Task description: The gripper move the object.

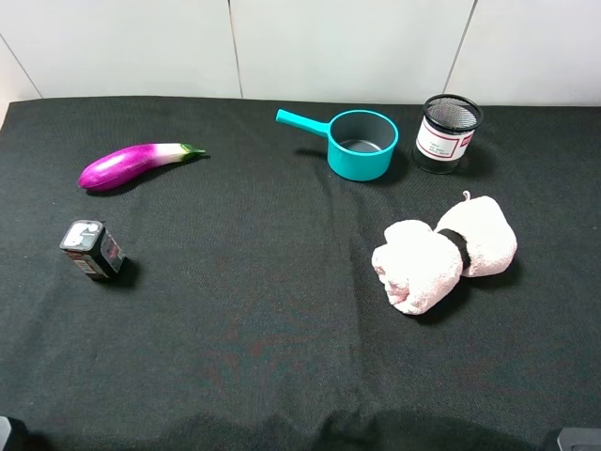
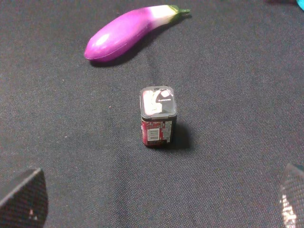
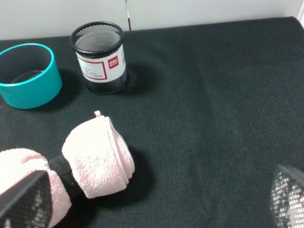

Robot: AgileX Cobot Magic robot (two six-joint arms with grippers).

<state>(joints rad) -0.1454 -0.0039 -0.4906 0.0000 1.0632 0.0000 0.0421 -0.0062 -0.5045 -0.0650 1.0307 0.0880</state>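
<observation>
The black wire-mesh pen cup [image 1: 448,133] with a white, red-edged label stands upright at the back right of the black cloth, just right of the teal saucepan [image 1: 361,144]. It also shows in the right wrist view [image 3: 99,57], far ahead of my right gripper [image 3: 156,199]. That gripper's fingertips [image 3: 26,202] are wide apart with nothing between them. My left gripper [image 2: 156,199] is open and empty too, its fingertips [image 2: 23,198] spread in front of the small dark box [image 2: 158,115]. Both grippers are far from the cup.
A purple eggplant [image 1: 136,164] lies at the back left. The small dark box [image 1: 92,249] stands at the left. A rolled pink towel [image 1: 443,252] with a black band lies in front of the cup. A white tiled wall [image 1: 300,47] borders the table's back edge.
</observation>
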